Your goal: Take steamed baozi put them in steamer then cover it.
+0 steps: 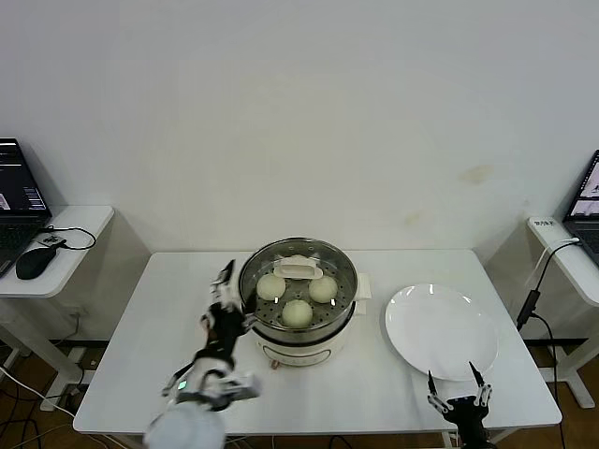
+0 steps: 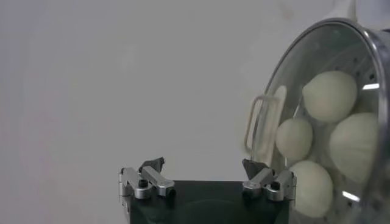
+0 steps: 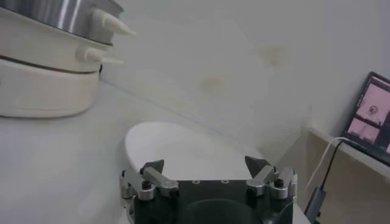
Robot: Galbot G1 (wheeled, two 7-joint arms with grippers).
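The steamed baozi (image 1: 298,312) sit on the perforated tray inside the steamer (image 1: 298,339), which stands at the middle of the white table (image 1: 168,327); three buns show plainly in the head view, and the left wrist view shows four through the glass. The cover (image 1: 298,268) rests on the steamer rim, cream handle up and toward the far side, so the pot looks closed. Judgement: loading and covering appear done, and both arms have nothing left to carry. Left gripper (image 2: 207,176) hangs just beside the steamer's left wall, fingers spread wide, nothing between them, not touching cover or pot as far as can be told. Right gripper (image 3: 207,173) is low at the table's near right edge, just this side of the white plate (image 1: 440,329), fingers likewise wide apart and empty. The plate holds nothing. Laptops (image 1: 19,192) stand on side desks, well apart from the work.
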